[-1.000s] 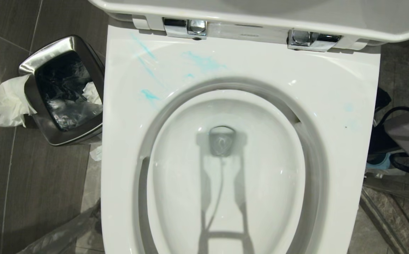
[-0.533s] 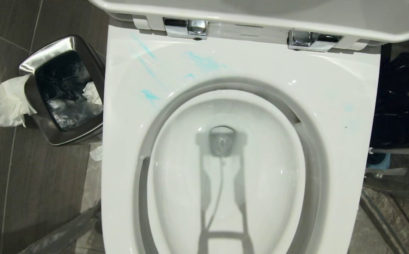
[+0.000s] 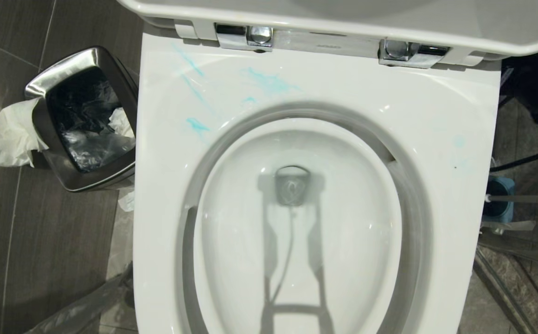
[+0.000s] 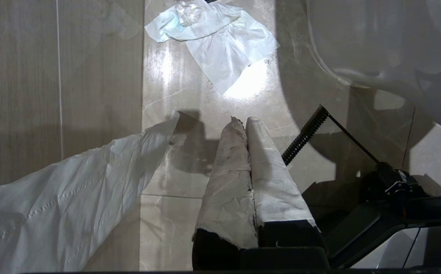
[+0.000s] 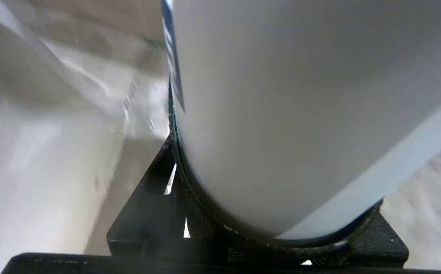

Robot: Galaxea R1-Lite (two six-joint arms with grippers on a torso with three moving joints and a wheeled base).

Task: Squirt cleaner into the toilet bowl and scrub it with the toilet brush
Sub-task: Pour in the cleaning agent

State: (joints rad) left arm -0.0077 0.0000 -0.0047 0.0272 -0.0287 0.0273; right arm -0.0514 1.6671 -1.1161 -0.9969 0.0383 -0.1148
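The white toilet bowl (image 3: 436,139) fills the head view with its seat and lid raised. Turquoise cleaner (image 3: 269,83) streaks the back left of the rim, with another smear (image 3: 197,124) lower down. The basin's water looks untinted. Right of the toilet, the toilet brush's slim pale handle (image 3: 528,199) crosses a small blue holder (image 3: 498,206). In the right wrist view my right gripper (image 5: 277,228) is shut on a big white bottle (image 5: 300,95) with a blue label edge. My left gripper (image 4: 245,121), its fingers wrapped in white tape, is shut and empty above the floor.
A square steel waste bin (image 3: 83,120) with a black liner stands left of the toilet, with tissue (image 3: 7,139) hanging beside it. Crumpled tissue (image 4: 213,38) lies on the tiles. A dark part of my right arm (image 3: 535,88) shows at the far right.
The dark right arm beside the toilet has travelled from the lower right toward the back right corner, uncovering the blue holder and the brush handle. The toilet and the left arm are unchanged.
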